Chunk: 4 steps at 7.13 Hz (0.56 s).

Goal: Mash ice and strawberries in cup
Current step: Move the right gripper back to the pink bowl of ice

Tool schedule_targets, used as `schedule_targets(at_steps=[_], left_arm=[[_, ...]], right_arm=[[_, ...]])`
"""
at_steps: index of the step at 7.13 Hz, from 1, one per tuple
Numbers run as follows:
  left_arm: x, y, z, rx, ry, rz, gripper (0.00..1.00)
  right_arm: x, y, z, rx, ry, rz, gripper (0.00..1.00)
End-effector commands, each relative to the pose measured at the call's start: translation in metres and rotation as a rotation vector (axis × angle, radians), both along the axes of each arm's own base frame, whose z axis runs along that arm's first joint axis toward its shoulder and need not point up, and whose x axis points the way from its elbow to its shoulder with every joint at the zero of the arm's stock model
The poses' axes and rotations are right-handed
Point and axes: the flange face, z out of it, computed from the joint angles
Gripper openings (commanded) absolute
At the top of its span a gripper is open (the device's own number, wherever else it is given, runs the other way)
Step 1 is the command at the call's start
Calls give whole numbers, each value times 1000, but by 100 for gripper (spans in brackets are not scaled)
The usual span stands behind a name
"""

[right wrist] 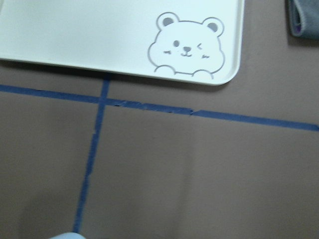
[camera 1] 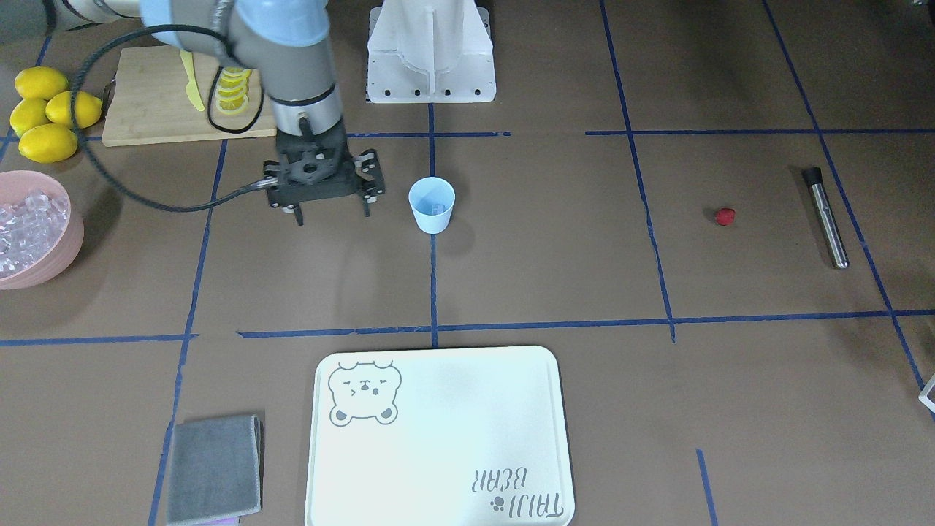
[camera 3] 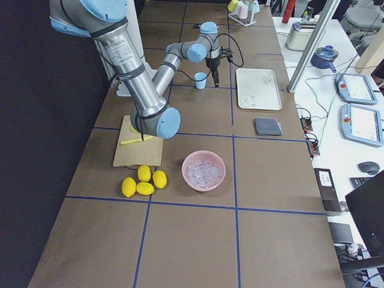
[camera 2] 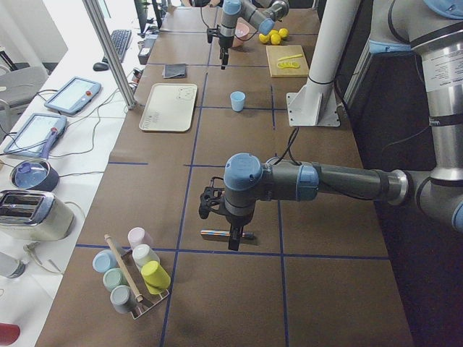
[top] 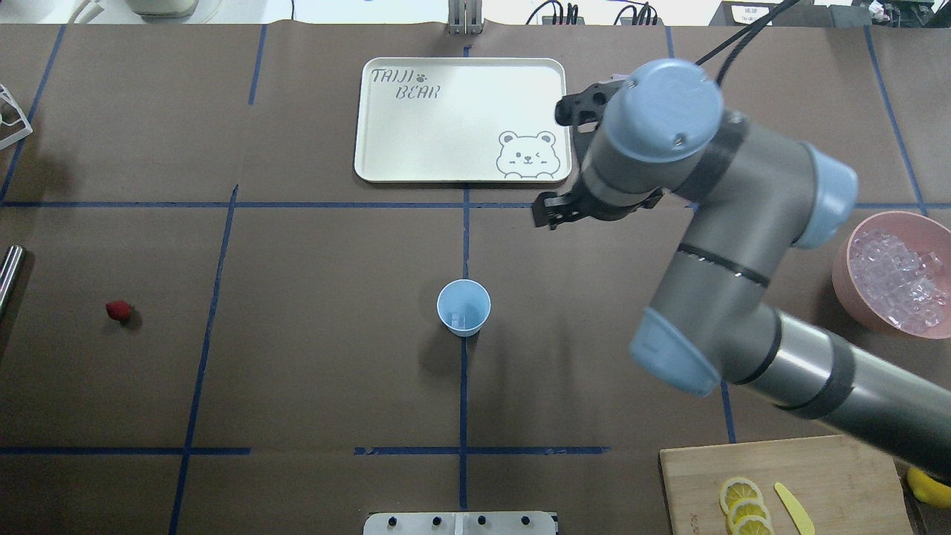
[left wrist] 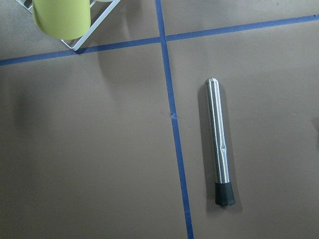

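On the front-facing camera I see the right gripper [camera 1: 332,214] hanging over the bench [camera 1: 555,277], fingers spread wide with nothing between them, just beside the cup [camera 1: 432,205]. The cup stands upright mid-bench on a blue tape line [camera 1: 433,292]. The strawberry [camera 1: 724,216] lies alone toward the bench's left end, well apart from the cup, and the metal muddler [camera 1: 826,218] is nearer that end. At the right end a pink bowl [camera 1: 66,252] holds the ice [camera 1: 25,223], with lemons [camera 1: 44,109] and a cutting board [camera 1: 146,109] near the robot-side corner. A bear tray [camera 1: 453,424] and a grey cloth [camera 1: 214,467] sit along the operators' edge. Overhead, something pale and clear shows in the cup's bottom, but I cannot tell what it is. The right wrist hovers by the tray's bear corner. From the left end, the left gripper [camera 2: 221,228] hangs over the muddler; its fingers stand wide open. From the right end, the near arm reaches out to the cup. The left wrist camera shows the muddler lying flat beside a tape line, a wire rack [left wrist: 94,29] at the top edge, and no fingers. The right wrist camera shows the tray's bear corner and the cup's rim at the bottom edge.
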Motion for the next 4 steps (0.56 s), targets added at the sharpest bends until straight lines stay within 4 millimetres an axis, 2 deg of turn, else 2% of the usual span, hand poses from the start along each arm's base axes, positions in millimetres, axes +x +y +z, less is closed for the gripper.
schedule_targets(at_steps=[1, 2, 3, 4], left_arm=[[0, 0, -1, 6, 1, 1, 100], [0, -1, -2, 10, 1, 1, 100], [0, -1, -4, 13, 1, 1, 100], [0, -1, -5, 16, 0, 1, 100]], right_arm=[[142, -23, 92, 62, 34, -169, 98], [202, -23, 135, 72, 23, -236, 98], [249, -14, 186, 94, 28, -270, 98], [277, 3, 232, 105, 38, -269, 98]])
